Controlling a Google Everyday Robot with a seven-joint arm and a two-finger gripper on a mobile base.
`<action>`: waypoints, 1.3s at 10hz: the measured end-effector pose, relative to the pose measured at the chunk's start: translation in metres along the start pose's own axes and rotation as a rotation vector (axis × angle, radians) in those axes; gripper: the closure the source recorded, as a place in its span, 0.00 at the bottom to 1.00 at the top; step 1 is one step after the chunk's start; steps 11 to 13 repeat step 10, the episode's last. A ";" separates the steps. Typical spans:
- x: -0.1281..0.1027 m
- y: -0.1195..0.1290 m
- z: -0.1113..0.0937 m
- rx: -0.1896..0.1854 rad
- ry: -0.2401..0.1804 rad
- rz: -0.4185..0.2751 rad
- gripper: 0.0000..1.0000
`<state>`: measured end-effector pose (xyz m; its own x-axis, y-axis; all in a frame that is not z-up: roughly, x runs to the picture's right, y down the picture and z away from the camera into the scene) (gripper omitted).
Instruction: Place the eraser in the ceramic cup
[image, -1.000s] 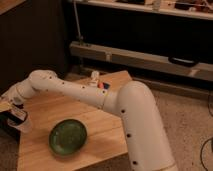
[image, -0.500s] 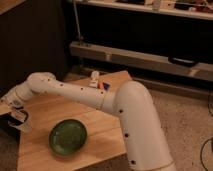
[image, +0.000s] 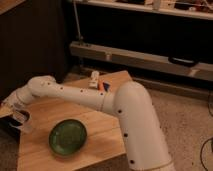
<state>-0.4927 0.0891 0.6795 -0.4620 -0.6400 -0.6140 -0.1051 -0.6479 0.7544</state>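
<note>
Dim warm-lit room, wooden table (image: 107, 137), speckled floor (image: 185, 110), dark wall (image: 30, 45), pincer (image: 15, 116) at table's left edge

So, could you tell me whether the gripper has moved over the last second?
Yes, slightly: the gripper has dropped a little at the table's left edge, away from the green bowl, which stayed put.

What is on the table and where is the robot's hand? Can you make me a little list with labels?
table: wooden top
green bowl: near the front edge of the table
ceramic cup: white, at the left edge of the table, right under the gripper
gripper: at the far left, over the cup
eraser: dark thing hanging down beside the cup, partly hidden
small items: white, orange and blue, at the far corner
arm: white, reaching left across the table
</note>
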 end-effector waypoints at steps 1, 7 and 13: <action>-0.002 0.001 -0.001 -0.009 0.002 0.010 0.57; -0.011 0.015 -0.017 -0.001 0.038 0.164 0.20; -0.010 0.013 -0.015 0.003 0.038 0.162 0.20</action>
